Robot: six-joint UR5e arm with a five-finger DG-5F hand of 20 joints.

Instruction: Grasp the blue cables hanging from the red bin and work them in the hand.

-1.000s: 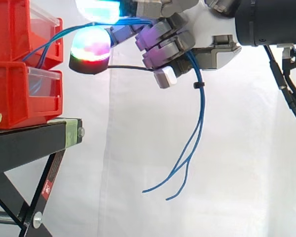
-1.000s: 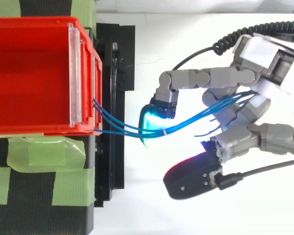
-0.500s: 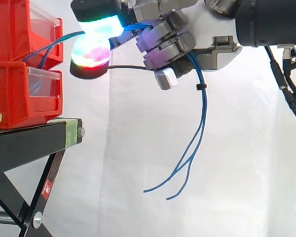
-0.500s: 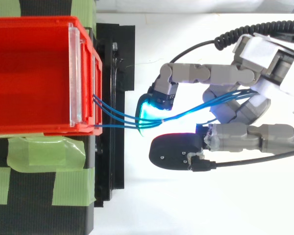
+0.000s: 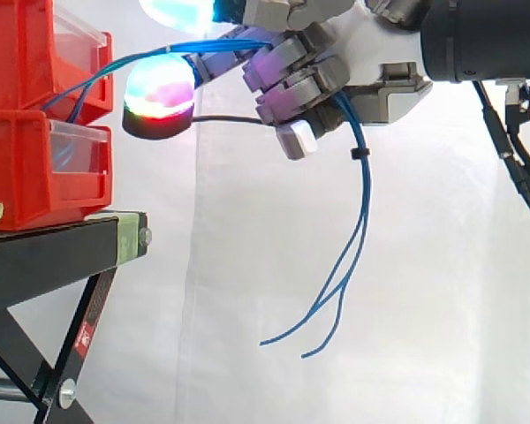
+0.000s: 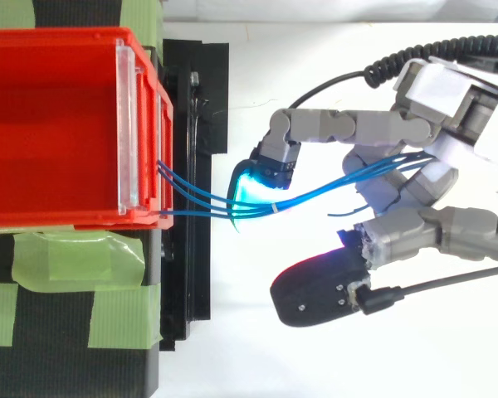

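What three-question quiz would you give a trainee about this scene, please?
1. True or false: the hand has its fingers curled round the blue cables coming from the red bin.
2. Where are the cables' free ends? A) inside the bin B) hanging loose below the hand C) knotted together
3. Fill in: the tape on the black stand is ____.
Key: 1 true; 2 B; 3 green.

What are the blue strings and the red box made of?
The blue cables look like thin wire in a smooth, slightly shiny plastic coating: they droop in soft curves. The red bin looks like hard moulded plastic, glossy, with a see-through strip, probably plastic too, at its front.
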